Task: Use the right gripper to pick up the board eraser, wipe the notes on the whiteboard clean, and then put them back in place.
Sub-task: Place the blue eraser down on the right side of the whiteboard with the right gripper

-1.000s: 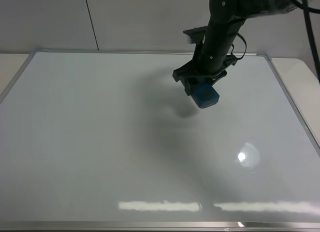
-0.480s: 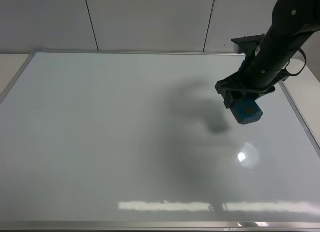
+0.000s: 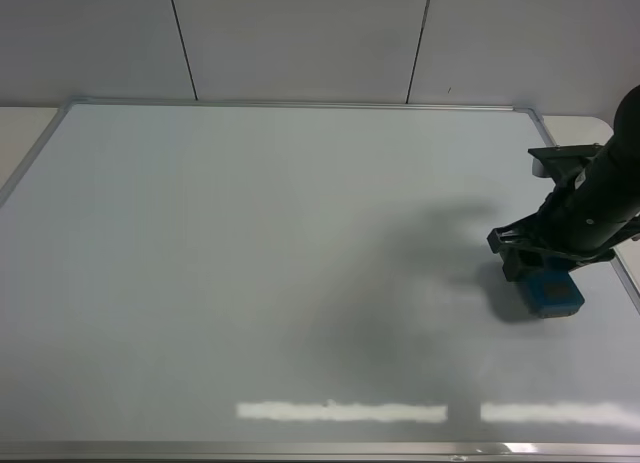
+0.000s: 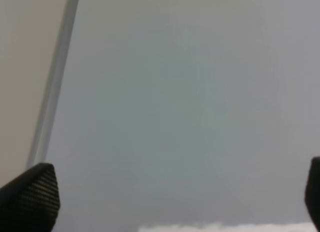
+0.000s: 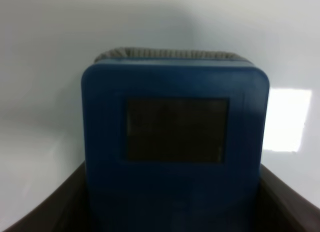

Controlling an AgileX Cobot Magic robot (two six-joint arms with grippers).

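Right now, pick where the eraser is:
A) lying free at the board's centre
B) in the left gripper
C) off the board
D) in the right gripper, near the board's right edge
D: the high view shows the right gripper shut on the eraser low over the board, close to its right edge.

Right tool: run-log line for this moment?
black right tool shut on teal-blue rectangular board eraser | eraser near glossy white whiteboard's right edge | surface looks clean

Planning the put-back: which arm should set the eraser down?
Right. The right end effector holds the board eraser by the whiteboard's right edge; the left end effector is open, empty.
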